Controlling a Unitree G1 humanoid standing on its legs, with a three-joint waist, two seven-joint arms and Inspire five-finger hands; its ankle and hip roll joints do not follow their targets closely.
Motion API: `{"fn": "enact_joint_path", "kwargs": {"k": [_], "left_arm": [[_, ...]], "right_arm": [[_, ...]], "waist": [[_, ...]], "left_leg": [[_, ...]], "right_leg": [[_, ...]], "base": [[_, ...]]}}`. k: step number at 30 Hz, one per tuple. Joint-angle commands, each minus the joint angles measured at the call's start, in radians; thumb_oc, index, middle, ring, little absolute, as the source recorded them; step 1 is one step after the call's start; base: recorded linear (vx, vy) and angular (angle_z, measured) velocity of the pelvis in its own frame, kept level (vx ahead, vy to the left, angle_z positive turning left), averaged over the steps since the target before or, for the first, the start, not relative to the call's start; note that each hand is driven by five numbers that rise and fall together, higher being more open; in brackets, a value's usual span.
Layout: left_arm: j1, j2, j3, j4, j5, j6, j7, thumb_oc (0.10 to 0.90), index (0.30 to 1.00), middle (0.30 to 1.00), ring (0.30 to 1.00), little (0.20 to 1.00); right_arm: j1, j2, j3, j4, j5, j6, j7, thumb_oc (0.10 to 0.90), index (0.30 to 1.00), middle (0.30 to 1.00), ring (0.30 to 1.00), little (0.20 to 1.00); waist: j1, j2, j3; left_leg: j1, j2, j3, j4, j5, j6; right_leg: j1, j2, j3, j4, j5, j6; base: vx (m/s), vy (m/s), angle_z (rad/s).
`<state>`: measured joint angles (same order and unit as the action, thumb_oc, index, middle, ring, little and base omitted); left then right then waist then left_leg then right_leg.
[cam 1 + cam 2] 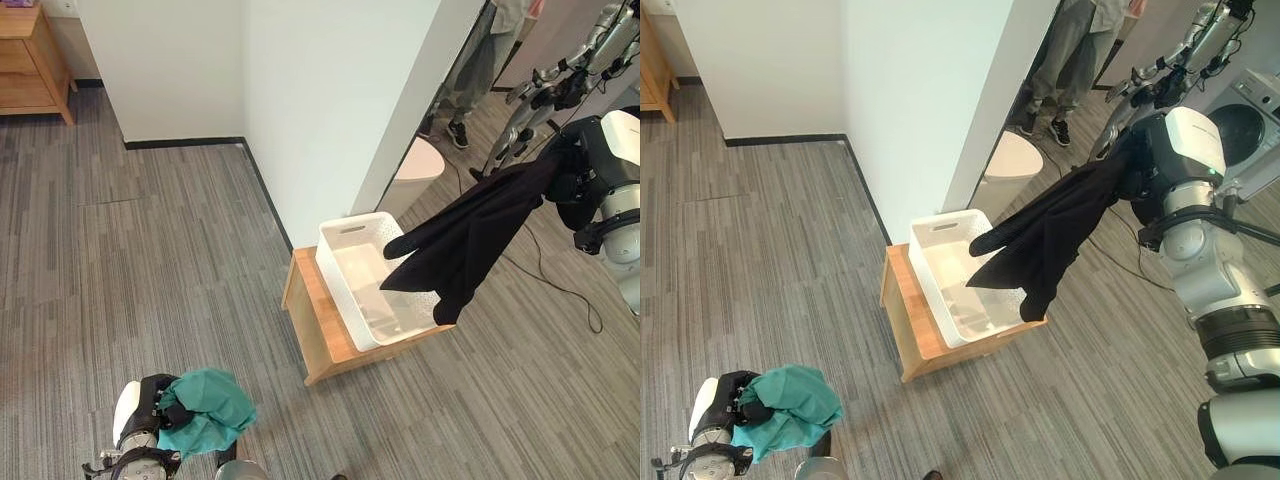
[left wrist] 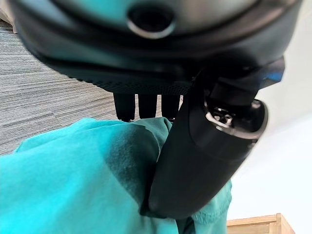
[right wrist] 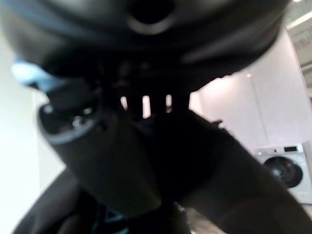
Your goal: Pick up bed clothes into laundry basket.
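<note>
A white laundry basket [image 1: 347, 262] sits on a low wooden stand [image 1: 315, 325] by the wall's corner. My right hand [image 1: 567, 165] is raised at the right and shut on a black garment [image 1: 470, 235], which hangs down over the basket's right side. The thumb [image 3: 107, 165] presses into the dark cloth [image 3: 214, 170] in the right wrist view. Low at the left, my left hand [image 1: 165, 405] is shut on a bunched teal garment [image 1: 207, 410]. In the left wrist view its thumb [image 2: 195, 161] pins the teal cloth [image 2: 73, 180].
A white wall corner [image 1: 300, 110] stands just behind the basket. A wooden cabinet [image 1: 30, 60] is at the far left. A person [image 1: 1070, 60], another robot arm [image 1: 1160, 60] and a washing machine [image 1: 1245, 115] are at the back right. Grey carpet [image 1: 150, 260] lies open to the left.
</note>
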<state>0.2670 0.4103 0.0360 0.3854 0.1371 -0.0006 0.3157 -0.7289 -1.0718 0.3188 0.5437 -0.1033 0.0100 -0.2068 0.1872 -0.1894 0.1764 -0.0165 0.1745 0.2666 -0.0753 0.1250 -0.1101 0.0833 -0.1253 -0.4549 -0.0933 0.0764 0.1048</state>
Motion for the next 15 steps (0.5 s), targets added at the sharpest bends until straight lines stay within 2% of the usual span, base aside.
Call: {"fn": "enact_joint_path", "kwargs": {"k": [1,8,15], "left_arm": [[-0.096,0.083,-0.042,-0.096,-0.018,-0.091,0.020,0.400,0.300,0.300,0.300,0.300],[-0.105,0.087,-0.062,-0.094,-0.032,-0.100,0.011,0.400,0.300,0.300,0.300,0.300],[-0.107,0.102,-0.070,-0.070,-0.034,-0.104,0.023,0.400,0.300,0.300,0.300,0.300]], "right_arm": [[-0.247,-0.083,0.017,0.015,0.034,-0.012,-0.095,0.400,0.300,0.300,0.300,0.300],[-0.370,0.021,0.088,0.062,0.045,-0.016,-0.117,0.400,0.300,0.300,0.300,0.300],[-0.444,0.100,0.161,0.142,-0.002,-0.011,-0.127,0.400,0.300,0.300,0.300,0.300]], "waist": [[0.035,-0.019,-0.027],[0.074,-0.008,0.008],[0.090,0.006,0.015]], "left_leg": [[-0.036,0.022,-0.024,-0.008,-0.069,-0.011],[-0.094,0.025,-0.045,-0.009,-0.053,-0.016],[-0.117,0.019,-0.058,-0.010,-0.045,-0.018]], "right_leg": [[0.060,-0.054,-0.001,0.025,-0.133,0.056],[0.026,-0.049,-0.015,0.013,-0.129,0.052],[0.018,-0.052,-0.021,0.013,-0.132,0.051]], "base": [[-0.03,-0.022,-0.03],[-0.02,-0.014,0.02],[0.02,-0.002,0.09]]}}
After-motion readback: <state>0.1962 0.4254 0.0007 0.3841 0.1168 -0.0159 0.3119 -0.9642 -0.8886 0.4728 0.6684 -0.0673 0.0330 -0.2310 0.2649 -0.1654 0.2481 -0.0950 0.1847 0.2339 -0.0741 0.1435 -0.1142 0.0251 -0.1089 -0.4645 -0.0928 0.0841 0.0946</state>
